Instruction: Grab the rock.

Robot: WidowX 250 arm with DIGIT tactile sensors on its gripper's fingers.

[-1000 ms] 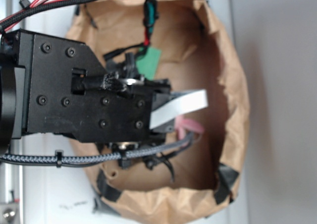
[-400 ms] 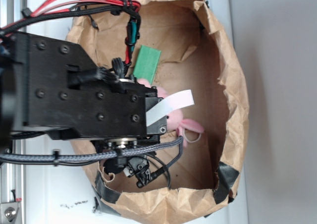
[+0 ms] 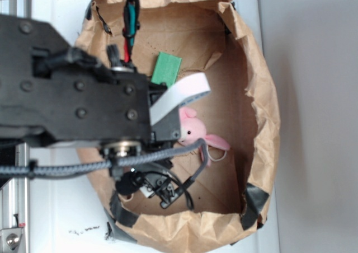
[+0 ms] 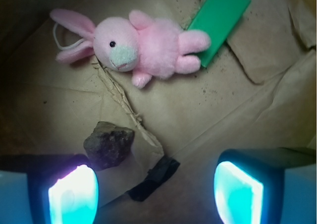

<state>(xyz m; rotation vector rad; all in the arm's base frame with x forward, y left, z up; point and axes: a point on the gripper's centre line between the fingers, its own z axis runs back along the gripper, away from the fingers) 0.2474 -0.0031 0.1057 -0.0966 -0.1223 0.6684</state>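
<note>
You're working inside a brown paper bag (image 3: 263, 124) with raised crumpled walls all round; bare paper floor shows between the items. Gripper (image 4: 156, 192) hangs open, nothing between its fingers. The rock (image 4: 109, 144) lies on the bag floor just above the left finger (image 4: 73, 194), off-centre from the gap. It's chunky, no clear long axis. Pink bunny (image 4: 143, 45) and green block (image 4: 219, 17) lie well beyond it.

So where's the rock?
In the wrist view, the small rough dark-brown rock lies on the brown paper, lower left, below the pink plush bunny.
</note>
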